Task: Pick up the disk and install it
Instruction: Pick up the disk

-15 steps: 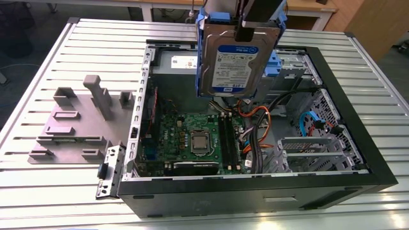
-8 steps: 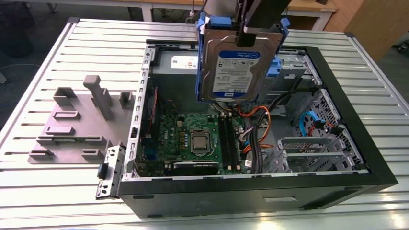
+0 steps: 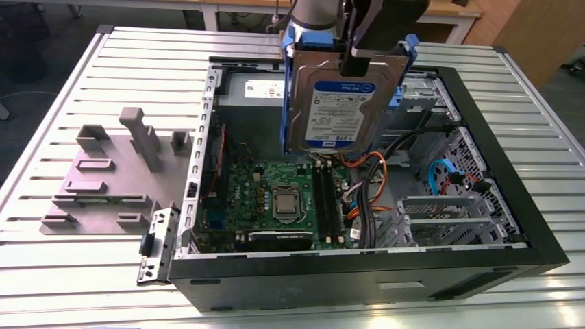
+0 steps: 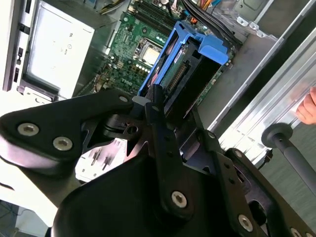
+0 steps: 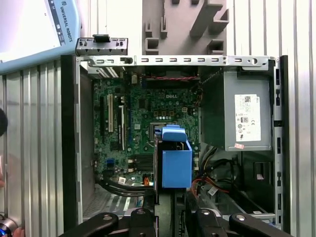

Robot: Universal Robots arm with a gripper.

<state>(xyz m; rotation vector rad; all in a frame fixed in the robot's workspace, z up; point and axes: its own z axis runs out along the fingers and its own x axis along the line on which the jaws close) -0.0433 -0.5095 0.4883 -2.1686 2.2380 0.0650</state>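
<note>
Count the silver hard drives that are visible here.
1. The flat rectangular silver metal hard drive, framed by a blue plastic carrier, hangs upright in the gripper above the open black computer case. Others may be hidden inside.

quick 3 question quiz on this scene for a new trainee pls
1. True or false: the silver rectangular hard disk in its blue plastic carrier lies flat on the floor of the open black computer case.
2. Pick one: the black gripper is A) shut on the disk, B) open and holding nothing, C) shut and holding nothing.
3. Fill in: seen in the first wrist view, the disk hangs over the green ____ inside the case.

Key: 1 false, it hangs upright above the case; 2 A; 3 motherboard.
</note>
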